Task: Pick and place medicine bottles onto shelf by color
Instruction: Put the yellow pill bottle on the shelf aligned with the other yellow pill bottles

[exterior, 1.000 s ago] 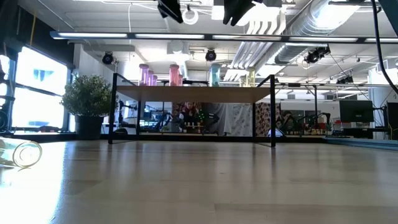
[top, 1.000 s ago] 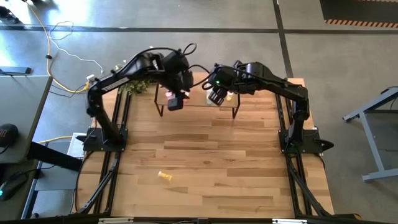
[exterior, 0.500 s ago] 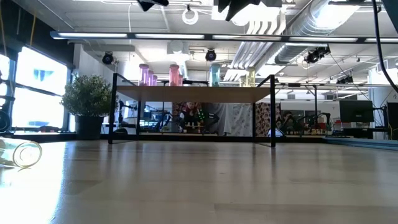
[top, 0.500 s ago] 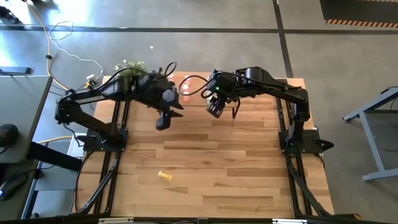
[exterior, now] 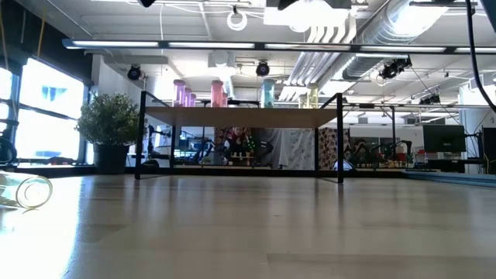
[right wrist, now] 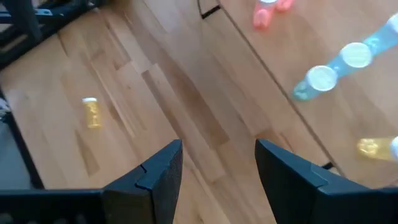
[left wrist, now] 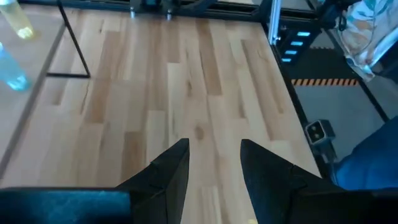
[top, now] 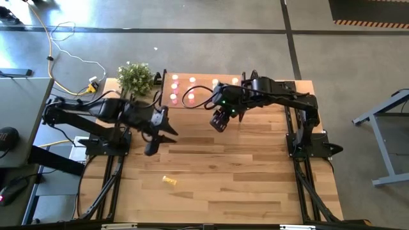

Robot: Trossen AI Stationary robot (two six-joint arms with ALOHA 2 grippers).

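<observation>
The shelf [top: 203, 92] stands at the table's far edge on thin black legs. Several medicine bottles [top: 182, 89] stand on it, pink, blue and yellow ones [exterior: 217, 92]. One yellow bottle [top: 169, 181] lies on its side on the tabletop near the front, also seen in the right wrist view [right wrist: 92, 112]. My left gripper [top: 152, 147] hovers open over the table's left half, in front of the shelf, with nothing between its fingers [left wrist: 213, 149]. My right gripper [top: 219, 122] hangs open just in front of the shelf's middle, also empty [right wrist: 217, 155].
A small potted plant [top: 136, 77] stands at the far left corner beside the shelf. The yellow bottle on the tabletop lies at the left in the low view. Bare wooden planks [top: 243, 166] stretch between the shelf and the near edge.
My left gripper has drawn back from above the shelf toward the table's left and near side, sinking and tipping less steeply down. My right gripper has come a little toward the near edge, off the shelf's front, and has turned at the wrist. The bottles have kept still.
</observation>
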